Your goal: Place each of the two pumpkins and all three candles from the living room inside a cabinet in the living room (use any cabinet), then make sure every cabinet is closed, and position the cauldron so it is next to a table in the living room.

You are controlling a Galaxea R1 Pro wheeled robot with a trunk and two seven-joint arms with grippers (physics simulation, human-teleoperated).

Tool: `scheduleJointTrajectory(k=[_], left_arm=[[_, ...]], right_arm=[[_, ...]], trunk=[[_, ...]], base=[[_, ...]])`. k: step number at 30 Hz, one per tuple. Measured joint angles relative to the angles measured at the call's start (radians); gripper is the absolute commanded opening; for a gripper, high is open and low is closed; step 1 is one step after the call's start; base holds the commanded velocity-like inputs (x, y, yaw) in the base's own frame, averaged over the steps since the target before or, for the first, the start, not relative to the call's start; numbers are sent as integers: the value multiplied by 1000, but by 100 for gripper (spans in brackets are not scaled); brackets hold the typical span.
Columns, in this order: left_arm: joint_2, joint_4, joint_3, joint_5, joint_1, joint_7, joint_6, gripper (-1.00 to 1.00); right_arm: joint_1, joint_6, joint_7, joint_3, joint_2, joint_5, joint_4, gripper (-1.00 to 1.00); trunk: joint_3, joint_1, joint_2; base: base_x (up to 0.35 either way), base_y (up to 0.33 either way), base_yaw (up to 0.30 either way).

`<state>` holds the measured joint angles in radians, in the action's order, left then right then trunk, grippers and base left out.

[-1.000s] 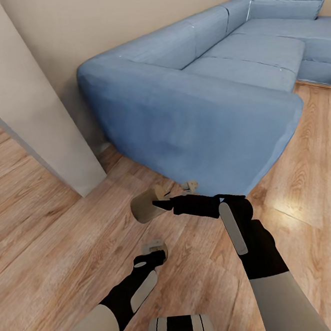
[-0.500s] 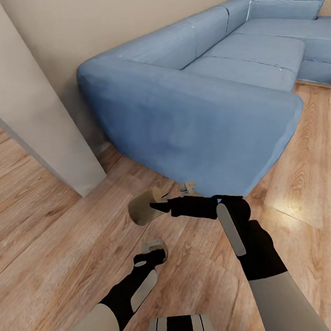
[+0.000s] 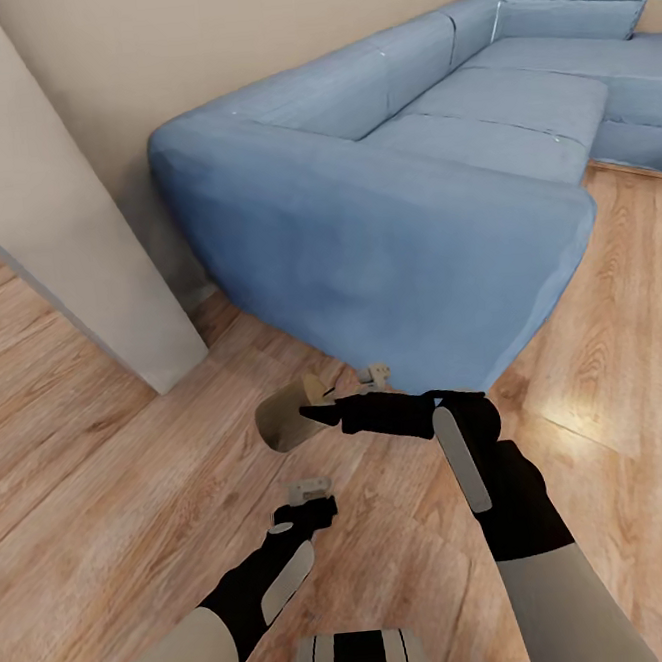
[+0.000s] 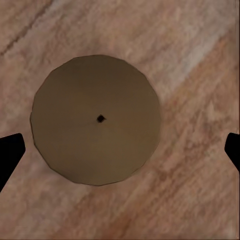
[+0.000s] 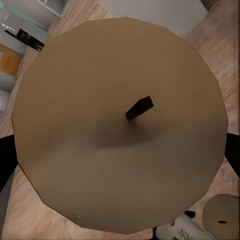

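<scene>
Right gripper (image 3: 313,409) clamped on a tan candle (image 3: 284,423), held sideways above wood floor (image 3: 106,511), just in front of blue sofa (image 3: 383,236). Left gripper (image 3: 310,488) spread wide, pointing down, poised directly over second candle (image 4: 96,120) standing upright on floor between the fingertips (image 4: 10,152), not touching. Grey wall corner (image 3: 73,253) off to left.
</scene>
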<state>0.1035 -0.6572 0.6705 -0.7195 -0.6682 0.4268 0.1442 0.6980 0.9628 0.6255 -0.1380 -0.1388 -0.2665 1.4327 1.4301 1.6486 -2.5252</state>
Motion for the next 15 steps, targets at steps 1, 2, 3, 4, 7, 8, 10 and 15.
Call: scheduleJointTrajectory(k=[1, 2, 3, 4, 7, 8, 10, 15], left_arm=[[0, 0, 0, 0, 0, -5, 0, 100], [0, 0, 0, 0, 1, -7, 0, 100], [-1, 0, 0, 0, 1, -9, 0, 100], [-1, -1, 0, 0, 1, -11, 0, 100], [-1, -1, 0, 0, 1, -12, 0, 100], [-1, -1, 0, 0, 1, -12, 0, 100], [-1, -1, 0, 0, 1, -13, 0, 100], [-1, -1, -2, 0, 1, -12, 0, 100]], right_arm=[[0, 0, 0, 0, 0, -1, 0, -100], [0, 0, 0, 0, 0, -1, 0, -100], [0, 0, 0, 0, 0, -1, 0, -100], [0, 0, -1, 0, 0, 0, 0, -100], [0, 0, -1, 0, 0, -1, 0, -100], [0, 0, 0, 0, 0, -1, 0, -100], [0, 0, -1, 0, 0, -1, 0, -100], [-1, 0, -1, 0, -1, -1, 0, -100]], trunk=[[0, 0, 0], [0, 0, 0], [0, 0, 0], [0, 0, 0], [0, 0, 0], [0, 0, 0], [0, 0, 0], [0, 0, 0]], base=[[0, -43, 0], [0, -28, 0], [0, -14, 0], [0, -11, 0], [0, -4, 0], [0, -2, 0], [0, 0, 0], [0, 0, 0]])
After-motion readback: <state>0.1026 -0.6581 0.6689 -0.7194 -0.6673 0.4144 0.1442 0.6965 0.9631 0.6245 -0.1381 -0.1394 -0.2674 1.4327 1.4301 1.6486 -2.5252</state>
